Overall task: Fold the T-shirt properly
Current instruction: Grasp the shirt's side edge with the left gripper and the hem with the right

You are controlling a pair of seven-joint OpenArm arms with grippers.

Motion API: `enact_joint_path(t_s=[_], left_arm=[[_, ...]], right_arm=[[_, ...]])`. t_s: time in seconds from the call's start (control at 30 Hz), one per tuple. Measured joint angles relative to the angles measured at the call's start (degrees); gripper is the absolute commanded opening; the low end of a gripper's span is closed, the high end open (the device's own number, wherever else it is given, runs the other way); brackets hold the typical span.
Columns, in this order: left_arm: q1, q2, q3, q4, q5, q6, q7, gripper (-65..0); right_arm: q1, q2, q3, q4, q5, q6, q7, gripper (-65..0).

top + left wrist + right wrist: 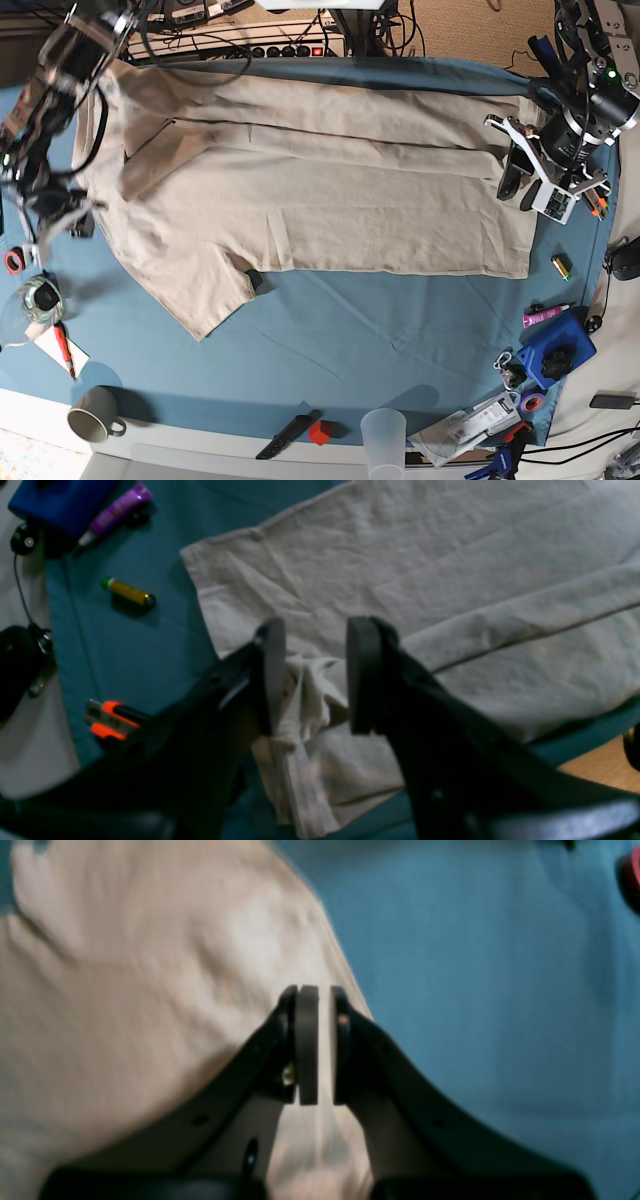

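A: The T-shirt (330, 200), beige, limp cotton, lies spread across the blue tablecloth (350, 340), one long side already folded in. It's light and will sag; take it at the hem or shoulder.

B: The left gripper (312, 675) hangs partly open over the bunched hem. The right gripper (317, 1045), nearly closed, moves above the shirt, holding nothing.

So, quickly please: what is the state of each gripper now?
Left gripper: partly open, poised over a bunched corner of the T-shirt, not gripping it.
Right gripper: nearly closed above the shirt, holding nothing.
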Motion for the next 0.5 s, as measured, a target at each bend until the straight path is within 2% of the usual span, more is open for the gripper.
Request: enact_joint_path(t_s=[0.1,0.27,0.3,0.43,0.5], left_arm=[[0.0,0.0,0.0,0.0,0.0,0.0,0.0,-43.5],[0.0,0.0,0.0,0.0,0.0,0.0,0.0,-43.5],[0.0,0.0,0.0,0.0,0.0,0.0,0.0,-43.5],[0.0,0.0,0.0,0.0,0.4,0.0,0.0,-43.5],[0.0,0.0,0.0,0.0,1.5,0.0,0.0,-43.5]], right_arm=[[4.6,1.8,-4.3,-2.6,-0.1,0.0,-0.5,-60.0],[7.7,2.2,-7.5,-2.6,0.6,0.2,-1.2,-59.5],[8.1,2.2,-7.8,-2.6,0.4,0.4,-1.1,-57.0],[8.4,2.5,-11.1,-2.7,-7.6,1.3,-1.3,-39.8],[8.3,2.6,-13.5,-4.2,-8.6,1.3,0.6,-38.9]])
